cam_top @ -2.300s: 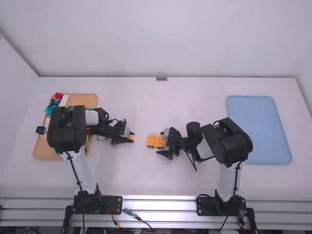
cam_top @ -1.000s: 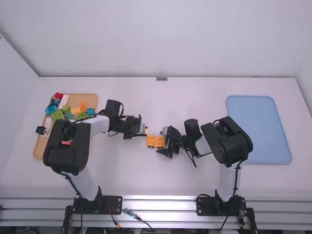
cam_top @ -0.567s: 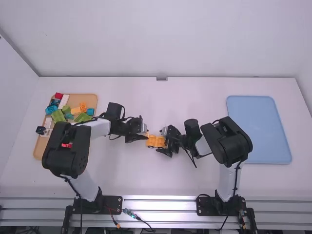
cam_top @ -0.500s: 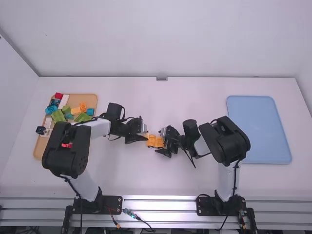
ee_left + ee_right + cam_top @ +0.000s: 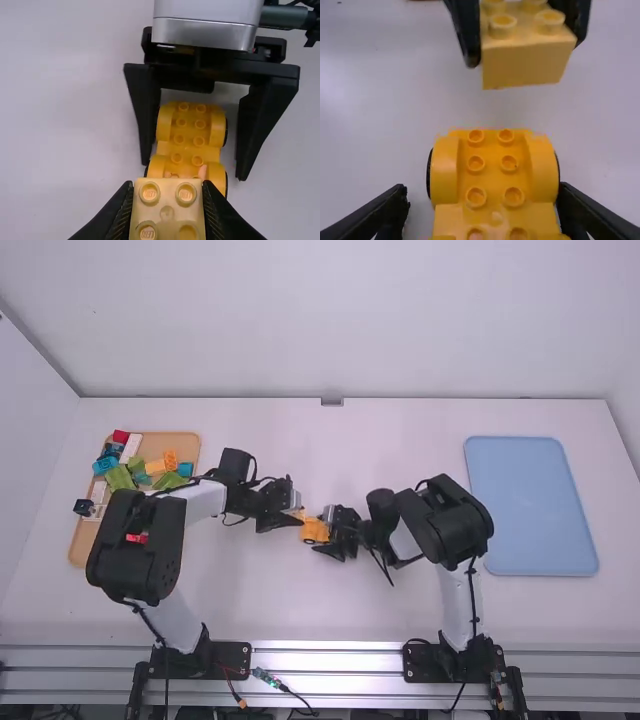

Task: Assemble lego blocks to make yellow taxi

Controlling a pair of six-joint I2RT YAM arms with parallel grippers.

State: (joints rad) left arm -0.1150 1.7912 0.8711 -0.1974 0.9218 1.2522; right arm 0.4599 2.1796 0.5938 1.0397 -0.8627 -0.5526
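My left gripper is over the middle of the table. In the left wrist view, the left gripper is shut on a light yellow block, studs showing. That block hangs just off one end of the orange-yellow wheeled base, apart from it in the right wrist view. My right gripper is around the base from the right. Seen from its own wrist, the right gripper stands open, one finger on each side of the base, a gap showing beside one wheel.
A tan tray at the far left holds several loose blocks, green, red and blue among them, partly under the left arm. On the right lies a blue tray.
My left gripper has come rightward from near the tan tray with its block, then held still. The right gripper has shifted left along the base, which has stayed about where it was.
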